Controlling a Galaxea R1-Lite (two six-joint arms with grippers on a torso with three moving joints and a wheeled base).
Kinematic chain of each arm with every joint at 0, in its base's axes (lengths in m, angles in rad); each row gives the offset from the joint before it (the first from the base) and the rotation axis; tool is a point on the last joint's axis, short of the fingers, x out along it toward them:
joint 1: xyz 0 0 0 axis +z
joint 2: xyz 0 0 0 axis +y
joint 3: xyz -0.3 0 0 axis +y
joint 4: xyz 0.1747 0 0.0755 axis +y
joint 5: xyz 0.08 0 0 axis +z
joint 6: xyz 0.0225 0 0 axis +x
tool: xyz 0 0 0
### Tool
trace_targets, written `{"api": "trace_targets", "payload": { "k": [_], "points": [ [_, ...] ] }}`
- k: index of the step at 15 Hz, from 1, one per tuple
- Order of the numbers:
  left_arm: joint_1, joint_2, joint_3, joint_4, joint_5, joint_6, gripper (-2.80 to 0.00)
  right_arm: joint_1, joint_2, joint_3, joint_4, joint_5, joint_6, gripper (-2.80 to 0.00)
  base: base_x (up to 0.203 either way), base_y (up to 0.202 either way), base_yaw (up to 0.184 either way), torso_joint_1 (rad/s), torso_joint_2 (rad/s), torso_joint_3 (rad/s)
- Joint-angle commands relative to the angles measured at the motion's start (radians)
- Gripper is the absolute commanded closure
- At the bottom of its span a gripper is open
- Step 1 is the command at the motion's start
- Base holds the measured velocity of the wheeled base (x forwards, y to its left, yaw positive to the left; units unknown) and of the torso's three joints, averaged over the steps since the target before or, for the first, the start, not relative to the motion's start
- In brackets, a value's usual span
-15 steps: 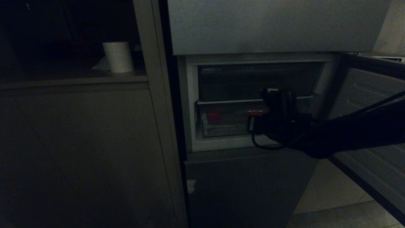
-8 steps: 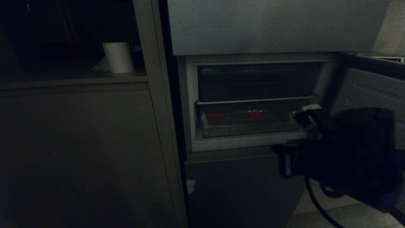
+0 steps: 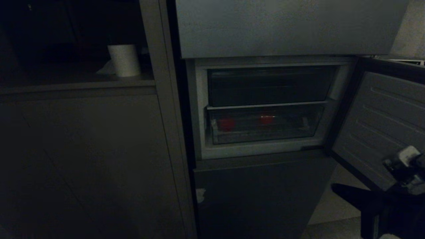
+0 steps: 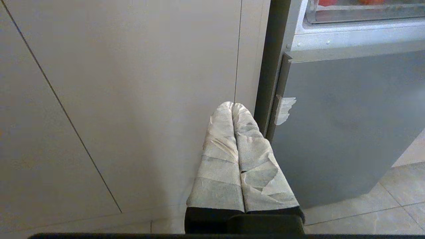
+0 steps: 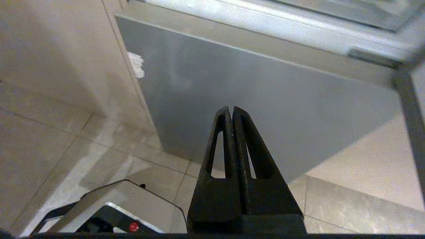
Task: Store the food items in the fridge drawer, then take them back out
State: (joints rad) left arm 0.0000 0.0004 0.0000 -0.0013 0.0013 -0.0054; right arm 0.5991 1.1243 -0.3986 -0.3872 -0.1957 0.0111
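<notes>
Risk from here lies mostly with the open grey fridge door (image 3: 382, 122), which hangs out on the right just beside the right hand (image 5: 231, 111); that black two-fingered hand sits low, near the tiled floor (image 5: 348, 179) in front of the closed grey lower door (image 5: 265, 109), its fingers clenched together and holding nothing. A reach back up toward the compartment could clip the door's edge or the pale sill (image 3: 259, 149) under the drawer, because the way in is narrow. The wide, shallow clear plastic fridge drawer (image 3: 265, 136) looks pushed fully home, so it would have to be hooked and drawn out before anything can be lifted; a poor catch on its see-through front could slip off, or jerk the drawer and set the food rolling

Both small red food items show dimly through the front: the rounder red piece (image 3: 226, 123) near the drawer's left end, the second red piece (image 3: 266, 119) about the middle, well apart from each other. Their outlines are too dark to judge surface or softness. The left hand (image 4: 234, 106), wrapped in pale tape, is parked low beside the beige cabinet panel (image 4: 132, 99), fingers pressed together and empty
</notes>
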Motion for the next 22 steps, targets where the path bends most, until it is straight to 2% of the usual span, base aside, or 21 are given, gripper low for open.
{"api": "trace_targets", "payload": {
  "k": [1,4,6,8,9,11,14,19,20,22],
  "points": [
    [0.0,0.0,0.0,0.0,0.0,-0.001,0.0,-0.014,-0.123,0.043,-0.002,-0.005,-0.004,0.0,0.0,0.0,0.0,0.0,0.0,0.0],
    [0.0,0.0,0.0,0.0,0.0,-0.001,0.0,-0.036,-0.225,0.046,0.057,-0.019,-0.003,0.0,0.0,0.0,0.0,0.0,0.0,0.0],
    [0.0,0.0,0.0,0.0,0.0,-0.001,0.0,-0.041,-0.285,-0.006,0.125,-0.019,-0.004,0.0,0.0,0.0,0.0,0.0,0.0,0.0],
    [0.0,0.0,0.0,0.0,0.0,-0.001,0.0,-0.05,-0.265,-0.09,0.183,-0.023,-0.001,0.0,0.0,0.0,0.0,0.0,0.0,0.0],
    [0.0,0.0,0.0,0.0,0.0,-0.001,0.0,-0.078,-0.254,-0.103,0.196,-0.039,0.001,0.0,0.0,0.0,0.0,0.0,0.0,0.0],
    [0.0,0.0,0.0,0.0,0.0,-0.001,0.0,-0.124,-0.282,-0.089,0.2,-0.13,-0.008,0.0,0.0,0.0,0.0,0.0,0.0,0.0],
    [0.0,0.0,0.0,0.0,0.0,-0.001,0.0,-0.213,-0.391,-0.075,0.199,-0.154,-0.091,0.0,0.0,0.0,0.0,0.0,0.0,0.0],
    [0.0,0.0,0.0,0.0,0.0,-0.001,0.0,-0.276,-0.697,0.095,0.205,-0.094,-0.14,0.0,0.0,0.0,0.0,0.0,0.0,0.0],
    [0.0,0.0,0.0,0.0,0.0,-0.001,0.0,-0.31,-0.754,0.135,0.223,-0.093,-0.147,0.0,0.0,0.0,0.0,0.0,0.0,0.0],
    [0.0,0.0,0.0,0.0,0.0,-0.001,0.0,-0.455,-0.822,0.211,0.283,-0.093,-0.172,0.0,0.0,0.0,0.0,0.0,0.0,0.0]
  ]
}}
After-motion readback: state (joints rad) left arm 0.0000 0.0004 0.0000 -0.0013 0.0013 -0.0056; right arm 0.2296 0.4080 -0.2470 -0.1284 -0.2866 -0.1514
